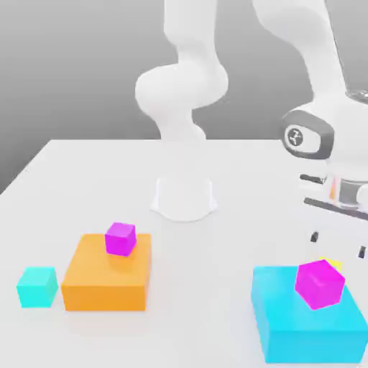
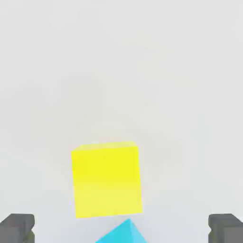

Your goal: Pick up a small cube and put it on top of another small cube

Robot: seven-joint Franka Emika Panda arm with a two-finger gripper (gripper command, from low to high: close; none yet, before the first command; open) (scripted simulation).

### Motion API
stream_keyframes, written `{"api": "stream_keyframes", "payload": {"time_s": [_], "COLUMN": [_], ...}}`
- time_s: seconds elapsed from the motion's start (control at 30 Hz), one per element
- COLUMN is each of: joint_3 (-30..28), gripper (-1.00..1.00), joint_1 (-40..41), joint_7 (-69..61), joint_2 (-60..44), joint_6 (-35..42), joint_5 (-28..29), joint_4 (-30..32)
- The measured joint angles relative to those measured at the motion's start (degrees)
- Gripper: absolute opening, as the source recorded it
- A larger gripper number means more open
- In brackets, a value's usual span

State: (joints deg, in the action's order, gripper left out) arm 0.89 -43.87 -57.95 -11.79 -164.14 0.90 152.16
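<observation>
In the exterior view, you have a smooth, pale, nearly white surface [image 1: 205, 316] that spreads across the lower part of the frame. Its straight far edge crosses above the middle, and its side edge slants down toward the frame's left. Behind it, a plain gray backdrop [image 1: 86, 72] fills the upper part, lighter toward the top and darker lower down. Your white robot arm [image 1: 183, 90] rises from its base on this surface, near the center, and leaves through the top; its forward section comes down at the upper right.

Your hand [image 1: 338, 246] is open, above the surface at the right of the frame, its two fingertips well apart.

At the lower left, a small cyan cube [image 1: 37, 287] sits on the surface beside a broad orange block [image 1: 108, 277], which carries a small purple cube [image 1: 121, 239]. At the lower right, a broad blue block [image 1: 309, 323] carries a small magenta cube [image 1: 320, 284], tilted to your eye. Just behind that, a small yellow cube [image 2: 107, 180] is partly hidden; in the hand view it lies on the same pale surface, near a blue corner.
</observation>
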Motion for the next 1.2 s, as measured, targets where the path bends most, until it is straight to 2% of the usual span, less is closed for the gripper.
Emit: {"api": "stream_keyframes", "payload": {"time_s": [0.1, 0.13, 0.4, 0.57, 0.9, 0.97, 1.07, 1.1, 1.2], "joint_3": [-0.3, -0.3, -0.3, -0.2, -5.8, -5.9, -6.0, -6.0, -6.0], "gripper": [0.0, -1.0, -1.0, -1.0, -1.0, -1.0, -1.0, 1.0, 1.0], "joint_1": [-0.3, -0.4, -0.4, -0.1, 9.4, 10.2, 10.0, 10.1, 10.1], "joint_7": [0.0, 0.0, -0.1, -0.2, 18.9, 20.6, 20.6, 20.6, 20.6], "joint_2": [-6.1, -8.0, -7.1, 2.4, 14.5, 13.7, 9.0, 8.1, 8.1], "joint_6": [-4.9, -6.4, -5.5, 2.4, 24.5, 24.5, 18.9, 17.8, 17.8], "joint_5": [0.4, 0.4, 0.4, -0.3, -0.2, -0.8, -1.5, -1.6, -1.6], "joint_4": [-1.1, -1.5, -1.3, 0.3, -9.8, -10.5, -9.6, -9.4, -9.4]}}
